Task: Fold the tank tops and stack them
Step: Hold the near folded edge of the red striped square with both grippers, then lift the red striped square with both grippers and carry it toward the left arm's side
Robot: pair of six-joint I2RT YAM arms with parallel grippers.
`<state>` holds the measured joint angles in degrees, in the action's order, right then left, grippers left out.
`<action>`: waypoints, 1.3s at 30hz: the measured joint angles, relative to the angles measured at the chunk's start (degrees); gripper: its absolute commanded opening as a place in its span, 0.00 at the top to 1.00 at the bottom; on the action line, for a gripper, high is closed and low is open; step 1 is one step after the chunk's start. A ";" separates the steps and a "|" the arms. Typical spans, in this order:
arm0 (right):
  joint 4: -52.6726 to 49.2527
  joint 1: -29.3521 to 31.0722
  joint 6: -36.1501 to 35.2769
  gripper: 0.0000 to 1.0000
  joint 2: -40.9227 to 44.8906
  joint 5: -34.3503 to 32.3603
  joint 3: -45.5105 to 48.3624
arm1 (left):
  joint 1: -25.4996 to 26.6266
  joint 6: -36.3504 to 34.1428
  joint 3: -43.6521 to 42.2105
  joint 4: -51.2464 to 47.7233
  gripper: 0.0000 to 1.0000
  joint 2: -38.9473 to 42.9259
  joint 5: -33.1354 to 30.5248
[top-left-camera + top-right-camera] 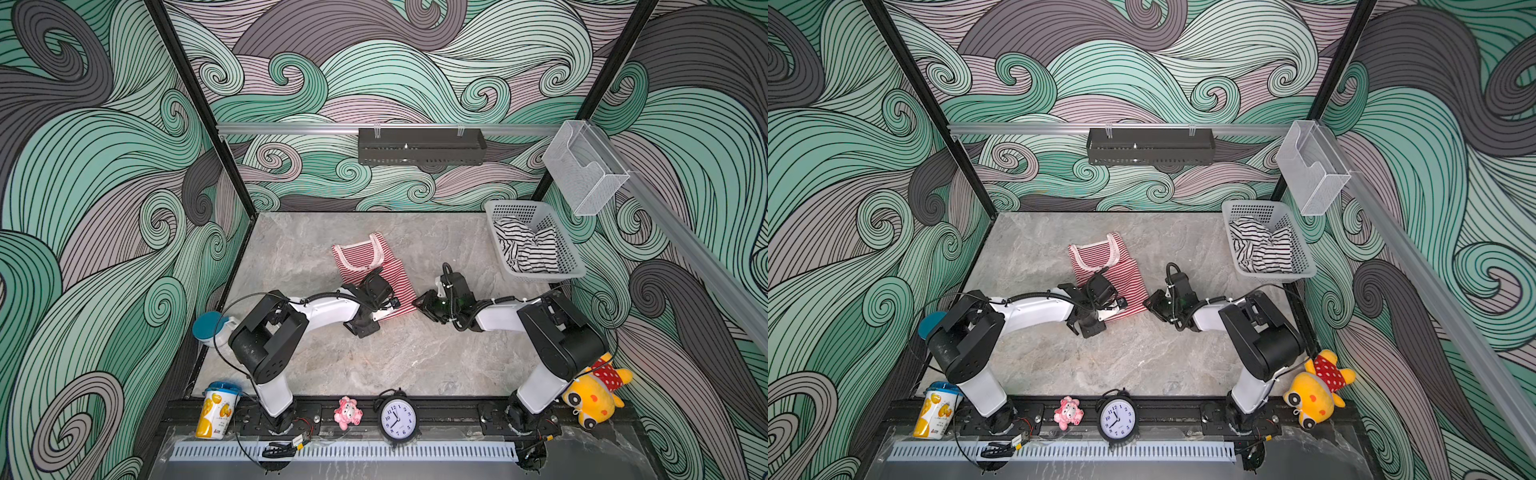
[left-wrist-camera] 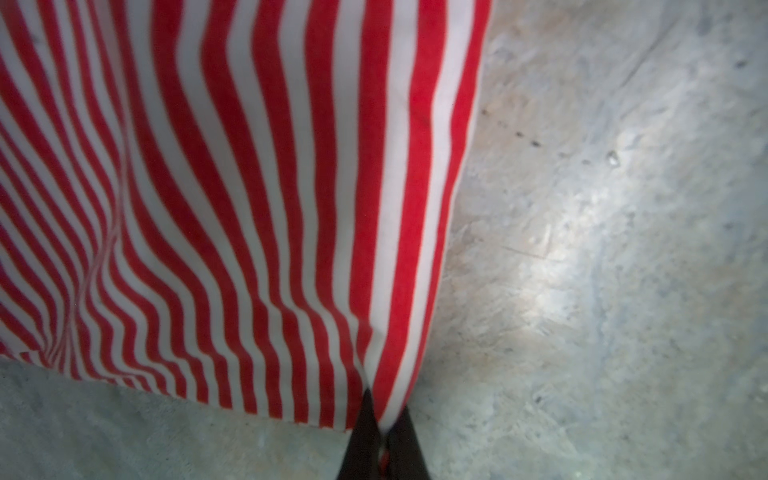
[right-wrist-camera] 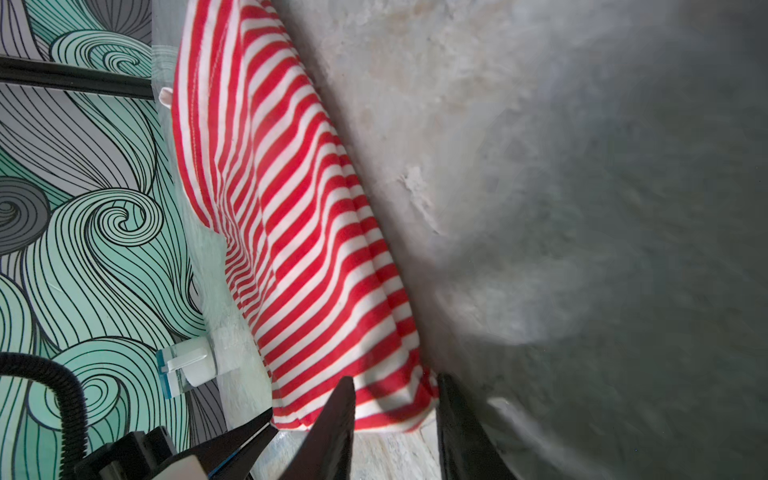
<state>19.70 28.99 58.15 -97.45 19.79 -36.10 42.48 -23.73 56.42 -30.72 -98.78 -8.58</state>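
Note:
The red-and-white striped tank top [image 1: 365,257] [image 1: 1100,257] lies on the grey table, partly folded, its white-trimmed straps toward the back. My left gripper [image 2: 384,432] is shut on one near corner of its hem [image 2: 249,208]; in both top views it sits at the near edge of the cloth [image 1: 390,306] [image 1: 1119,303]. My right gripper [image 3: 395,395] [image 1: 417,304] [image 1: 1147,303] is closing with the other near corner [image 3: 386,399] between its fingers. The black-and-white striped tank top [image 1: 525,249] [image 1: 1260,245] lies crumpled in the white basket [image 1: 515,205] [image 1: 1254,208].
The basket stands at the back right against the wall. Along the front rail are a printed cup [image 1: 216,409], a pink toy [image 1: 348,411], a clock [image 1: 397,417] and a yellow plush [image 1: 594,395]. A blue-lidded container [image 1: 210,326] sits at the left edge.

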 measured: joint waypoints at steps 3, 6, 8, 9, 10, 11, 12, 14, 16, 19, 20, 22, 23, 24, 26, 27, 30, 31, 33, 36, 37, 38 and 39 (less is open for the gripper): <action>-0.22 -0.02 0.24 0.75 0.33 0.15 0.57 | 0.00 0.00 0.00 -0.02 1.00 0.00 0.00; 0.09 -0.33 0.55 0.80 -0.46 0.70 0.42 | 0.00 0.00 0.00 -0.09 1.00 0.00 0.02; 0.66 -0.57 0.61 0.82 -1.22 1.27 0.13 | 0.00 0.00 0.00 -0.11 1.00 0.00 0.02; 0.92 -0.63 0.59 0.82 -1.49 1.51 0.09 | 0.00 0.00 0.00 -0.11 1.00 0.00 0.02; 1.20 -0.76 0.61 0.82 -1.68 1.79 0.07 | 0.00 0.00 0.00 -0.11 1.00 0.00 0.02; 1.38 -0.92 0.61 0.82 -1.79 1.97 0.09 | 0.00 0.00 0.00 -0.13 1.00 0.00 0.02; 1.40 -1.01 0.61 0.82 -1.81 2.08 0.09 | 0.00 0.00 0.00 -0.13 1.00 0.00 0.02; 1.40 -1.16 0.59 0.82 -1.81 2.12 0.09 | 0.00 0.00 0.00 -0.13 1.00 0.00 0.02; 1.40 -1.25 0.57 0.82 -1.81 2.21 0.09 | 0.00 0.00 0.00 -0.13 1.00 0.00 0.02; 1.46 -1.31 0.57 0.81 -1.86 2.36 0.09 | 0.00 0.00 0.00 -0.13 1.00 0.00 0.02; 1.49 -1.31 0.52 0.81 -1.86 2.40 0.07 | 0.00 0.00 0.00 -0.13 1.00 0.00 0.02; 1.51 -1.31 0.42 0.81 -1.88 2.47 0.04 | 0.00 0.00 0.00 -0.13 1.00 0.00 0.04; 1.46 -1.33 0.39 0.82 -1.90 2.51 -0.02 | 0.00 0.00 0.00 -0.13 1.00 0.00 0.07; 1.49 -1.36 0.33 0.84 -1.92 2.54 -0.07 | 0.00 0.00 0.00 -0.13 1.00 0.00 0.07; 1.44 -1.40 0.04 0.88 -2.21 2.56 -0.20 | 0.00 0.00 0.00 -0.13 1.00 0.00 0.07; 1.55 -1.49 -0.17 0.90 -2.43 2.67 -0.24 | 0.00 0.00 0.00 -0.13 1.00 0.00 0.07; 1.84 -1.62 -0.98 1.00 -2.78 2.84 -0.44 | 0.00 0.00 0.00 -0.11 1.00 0.00 0.07; 1.75 -1.64 -0.83 1.00 -2.75 2.80 -0.48 | 0.00 -0.02 0.00 -0.11 1.00 0.00 0.07; 1.68 -1.64 -1.14 1.00 -2.69 2.75 -0.50 | 0.00 -0.02 0.00 -0.11 1.00 0.00 0.07; 1.03 -1.64 -1.60 1.00 -2.21 2.67 -0.48 | 0.00 -0.04 0.00 -0.13 1.00 0.00 0.09; 0.59 -1.62 -1.84 1.00 -1.86 2.58 -0.37 | 0.00 -0.13 0.00 -0.13 1.00 0.00 0.13; 0.02 -1.62 -2.03 1.00 -1.33 2.49 -0.11 | 0.00 -0.33 0.00 -0.15 1.00 0.00 0.20; -0.59 -1.62 -2.21 1.00 -0.70 2.43 0.22 | 0.00 -0.63 0.02 -0.20 1.00 0.02 0.28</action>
<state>19.11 27.38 55.94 -98.15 22.22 -35.88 42.48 -24.36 56.45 -30.92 -98.76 -8.29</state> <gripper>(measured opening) 0.048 0.046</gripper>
